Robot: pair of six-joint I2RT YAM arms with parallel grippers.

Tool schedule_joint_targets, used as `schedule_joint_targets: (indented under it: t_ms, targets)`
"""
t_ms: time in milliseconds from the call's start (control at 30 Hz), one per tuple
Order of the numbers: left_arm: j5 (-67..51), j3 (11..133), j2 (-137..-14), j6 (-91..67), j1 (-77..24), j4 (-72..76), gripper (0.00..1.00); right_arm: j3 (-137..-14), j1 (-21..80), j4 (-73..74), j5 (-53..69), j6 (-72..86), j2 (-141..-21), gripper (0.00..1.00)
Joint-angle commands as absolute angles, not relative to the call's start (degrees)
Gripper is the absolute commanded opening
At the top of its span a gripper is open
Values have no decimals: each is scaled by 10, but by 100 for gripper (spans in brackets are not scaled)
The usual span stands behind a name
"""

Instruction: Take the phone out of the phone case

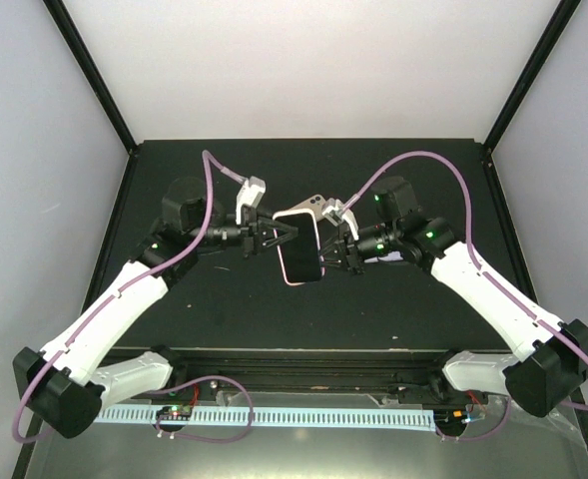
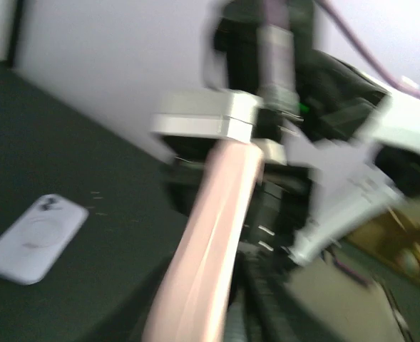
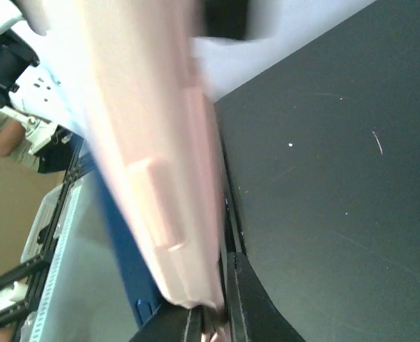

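The phone [image 1: 301, 254] sits inside the pink phone case [image 1: 295, 215]. Both are held up over the black table [image 1: 224, 319], in the middle of the top view. The phone's dark screen faces up at the camera. Its long side runs almost from 12 o'clock to 6 o'clock, with the far end tipped a little toward 11.

The left claw [image 1: 277, 239] comes in from 9 o'clock and touches the left long edge of the case. Its own view is blurry, so I cannot tell if its fingers are pinching or apart.

The right claw [image 1: 326, 254] comes in from 3 o'clock, at the other long edge. In its own view the pink edge goes down between two dark fingers [image 3: 242, 299], and they are squeezed tight on the case.

A white phone-shaped thing [image 2: 35, 239] lies flat on the table, with a round ring and camera holes showing. In the top view it is at about 1 o'clock from the held phone, near it and partly hidden behind it
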State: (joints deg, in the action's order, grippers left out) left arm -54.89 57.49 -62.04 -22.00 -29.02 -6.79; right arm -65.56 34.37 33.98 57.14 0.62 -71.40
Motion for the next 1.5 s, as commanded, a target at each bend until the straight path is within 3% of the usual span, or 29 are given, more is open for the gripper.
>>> schedule_joint_targets:
  t_ms: [0, 67, 100, 267, 533, 767, 1167, 1333, 1467]
  targets:
    - [-363, 597, -661, -244, -274, -75, 44, -634, 353, 205, 601, 101, -685, 1]
    - [-293, 617, -657, -232, -270, -97, 64, -605, 342, 188, 578, 144, -679, 1]
    - [-249, 623, -651, -223, -270, -110, 69, -594, 332, 184, 560, 172, -677, 1]
    - [-42, 606, -616, -196, -290, -154, 83, -556, 301, 193, 512, 263, -695, 1]
    - [105, 512, -594, -133, -445, -140, 74, -535, 298, 230, 429, 379, -751, 1]
    - [191, 496, -645, -18, -572, -151, 68, -543, 298, 238, 417, 420, -840, 1]
    - [199, 503, -751, 46, -632, -132, 68, -544, 294, 222, 463, 440, -935, 1]
    - [217, 516, -800, 32, -640, -145, 55, -556, 285, 244, 446, 416, -960, 1]
    - [203, 514, -819, 35, -641, -141, 57, -555, 279, 235, 459, 423, -967, 1]
